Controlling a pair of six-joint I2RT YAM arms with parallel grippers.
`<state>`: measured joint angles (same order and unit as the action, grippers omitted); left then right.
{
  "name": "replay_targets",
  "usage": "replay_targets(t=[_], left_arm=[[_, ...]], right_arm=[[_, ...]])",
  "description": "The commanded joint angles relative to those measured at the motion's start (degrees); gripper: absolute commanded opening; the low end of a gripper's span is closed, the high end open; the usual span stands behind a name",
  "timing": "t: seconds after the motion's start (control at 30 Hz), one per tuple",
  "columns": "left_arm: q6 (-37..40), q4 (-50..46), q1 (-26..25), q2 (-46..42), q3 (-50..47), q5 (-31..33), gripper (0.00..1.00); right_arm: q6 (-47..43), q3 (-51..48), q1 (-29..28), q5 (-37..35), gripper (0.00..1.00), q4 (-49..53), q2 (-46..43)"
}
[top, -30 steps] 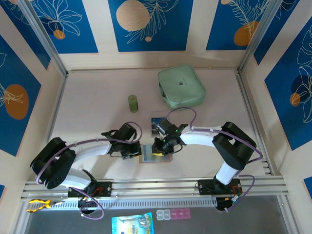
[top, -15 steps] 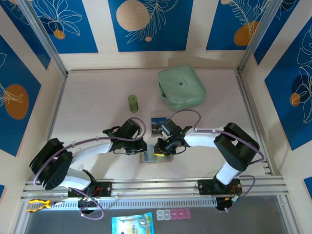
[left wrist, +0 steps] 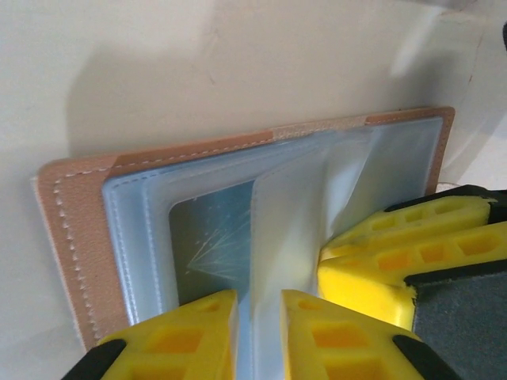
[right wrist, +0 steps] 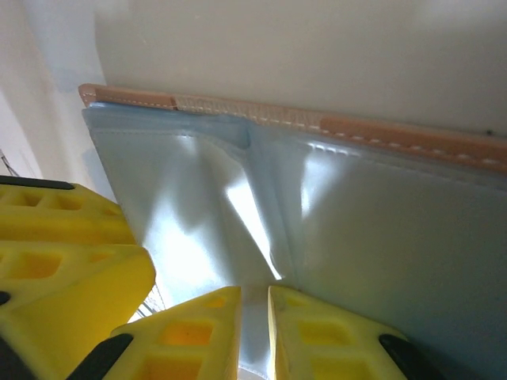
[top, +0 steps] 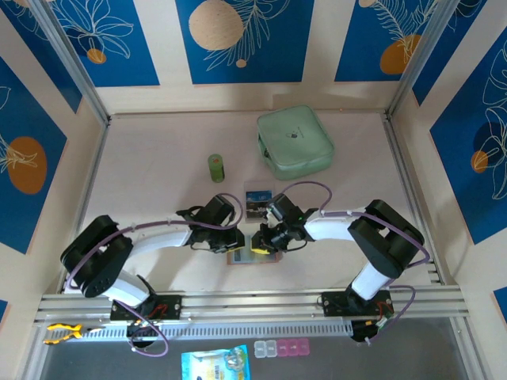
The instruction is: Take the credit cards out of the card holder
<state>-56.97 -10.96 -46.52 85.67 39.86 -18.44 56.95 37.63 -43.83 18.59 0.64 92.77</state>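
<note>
The card holder [top: 242, 257] lies open on the table near the front, tan-edged with grey-blue clear pockets [left wrist: 142, 229]. A dark teal credit card [left wrist: 214, 245] sits inside its left pocket. Two more credit cards [top: 257, 201] lie on the table just behind it. My left gripper [top: 235, 240] [left wrist: 260, 317] hangs low over the pockets, jaws a narrow gap apart astride a raised pocket fold. My right gripper [top: 262, 238] [right wrist: 253, 317] meets it from the right, slightly open around a pale pocket leaf of the holder [right wrist: 380, 222]. Each wrist view shows the other gripper's yellow fingers [left wrist: 396, 237] [right wrist: 63, 253] close by.
A large mint-green zip case [top: 295, 141] lies at the back right. A small green cylinder [top: 216, 167] stands behind the left arm. The metal rail [top: 253, 301] runs along the near edge, with small pink and white boxes [top: 277, 348] in front of it.
My left gripper has moved right, onto the card holder, and its jaws have parted a little. My right gripper has turned slightly and stayed on the holder.
</note>
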Motion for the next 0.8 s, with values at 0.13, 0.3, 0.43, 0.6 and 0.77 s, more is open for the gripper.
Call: replay_targets(t=[0.13,0.3,0.43,0.6,0.77], left_arm=[[-1.3,2.6,-0.9,0.6,0.9,-2.0,0.18],[-1.6,2.3,-1.4,0.0,1.4,-1.9,0.18],[-2.2,2.4,-2.3,0.1,1.6,-1.6,0.17],[-2.3,2.1,-3.4,2.2,3.8,-1.9,0.15],[-1.8,1.0,-4.3,4.5,7.3,-2.0,0.16]], right_arm=[[1.4,-1.4,0.3,0.2,0.21,0.9,-3.1],[0.8,-1.1,0.4,-2.2,0.22,4.6,-7.2],[0.0,-1.1,1.2,-3.6,0.22,7.8,-10.7],[-1.1,-1.4,2.6,-4.7,0.22,11.4,-15.1],[-2.0,-2.4,4.3,-4.9,0.22,13.6,-19.1]])
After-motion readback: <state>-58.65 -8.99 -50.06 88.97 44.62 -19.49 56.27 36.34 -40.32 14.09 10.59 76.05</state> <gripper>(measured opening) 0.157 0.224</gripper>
